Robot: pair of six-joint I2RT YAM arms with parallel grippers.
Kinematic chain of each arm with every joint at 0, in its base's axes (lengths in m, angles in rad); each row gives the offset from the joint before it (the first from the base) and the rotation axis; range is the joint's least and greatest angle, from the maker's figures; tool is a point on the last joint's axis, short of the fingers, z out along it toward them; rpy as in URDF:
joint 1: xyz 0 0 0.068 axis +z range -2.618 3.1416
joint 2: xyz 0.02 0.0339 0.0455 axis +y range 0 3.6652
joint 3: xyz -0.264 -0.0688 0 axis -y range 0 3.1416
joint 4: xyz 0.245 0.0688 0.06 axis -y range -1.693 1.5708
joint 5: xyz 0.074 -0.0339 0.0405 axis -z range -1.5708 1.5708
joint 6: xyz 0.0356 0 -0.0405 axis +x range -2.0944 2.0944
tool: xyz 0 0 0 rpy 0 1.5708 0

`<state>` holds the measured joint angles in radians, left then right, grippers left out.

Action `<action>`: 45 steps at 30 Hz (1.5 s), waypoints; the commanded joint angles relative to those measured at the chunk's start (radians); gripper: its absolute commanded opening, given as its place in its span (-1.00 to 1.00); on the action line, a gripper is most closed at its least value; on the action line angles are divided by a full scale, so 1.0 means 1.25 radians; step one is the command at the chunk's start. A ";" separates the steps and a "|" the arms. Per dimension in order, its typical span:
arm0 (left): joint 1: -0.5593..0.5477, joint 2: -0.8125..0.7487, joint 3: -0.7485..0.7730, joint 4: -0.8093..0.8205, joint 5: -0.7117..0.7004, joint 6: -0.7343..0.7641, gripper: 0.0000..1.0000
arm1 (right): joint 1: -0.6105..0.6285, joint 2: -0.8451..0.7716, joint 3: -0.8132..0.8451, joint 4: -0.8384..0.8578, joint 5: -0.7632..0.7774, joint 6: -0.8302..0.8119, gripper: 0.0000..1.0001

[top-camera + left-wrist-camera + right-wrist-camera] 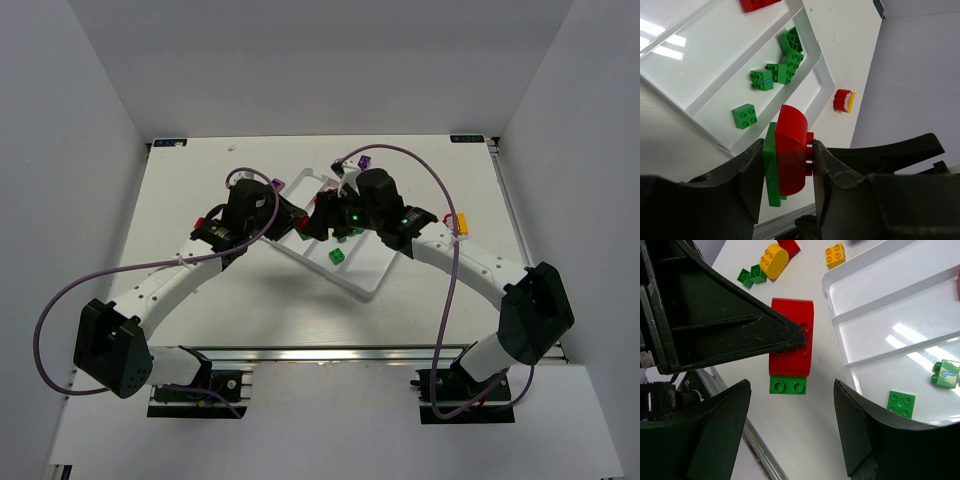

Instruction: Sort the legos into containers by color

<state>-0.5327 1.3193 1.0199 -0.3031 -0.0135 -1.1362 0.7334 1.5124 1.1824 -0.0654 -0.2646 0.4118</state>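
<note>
Clamped tight in the left pincer (788,160): a red arched lego (792,145) stuck face to face with a green plate (771,175). Held aloft over the middle of the table (200,300), a little toward the far edge, about above the rim of the white tray (368,284). Squeezed across the stack, with green against one pad and red studs against the other. Not ready for sorting while joined in two colours.

Facing it from the right-edge side: the right pincer (790,390), spread wide and gripping nothing. From the right wrist, the joined pair sits dead ahead in the gap between those two fingers, touching neither. Red part uppermost and pinned by the left fingertip, green plate sticking out below, toward the right palm. Long axis, red to green, lined up with the right pincer's approach. Probably calls for a short advance, a closing on the exposed green end, then a pull apart. No contest over which arm is nearer: only the right one free, and just beside the piece.

Lying in one of the tray's inner compartments, per the left wrist view: several green legos (769,79). In another compartment, a red lego (757,4). Out on the table near the right edge: a red-and-yellow piece (460,222). Loose beside the tray too, a yellow round lego (774,261).
</note>
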 commanded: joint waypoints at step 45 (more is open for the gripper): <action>-0.005 -0.114 -0.061 0.104 0.022 -0.067 0.07 | -0.056 0.052 0.047 0.144 -0.145 -0.010 -1.00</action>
<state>-0.5327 1.2488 0.9356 -0.1951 0.0174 -1.2133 0.6930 1.5791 1.2026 0.0570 -0.4065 0.4000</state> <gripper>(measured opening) 0.517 0.419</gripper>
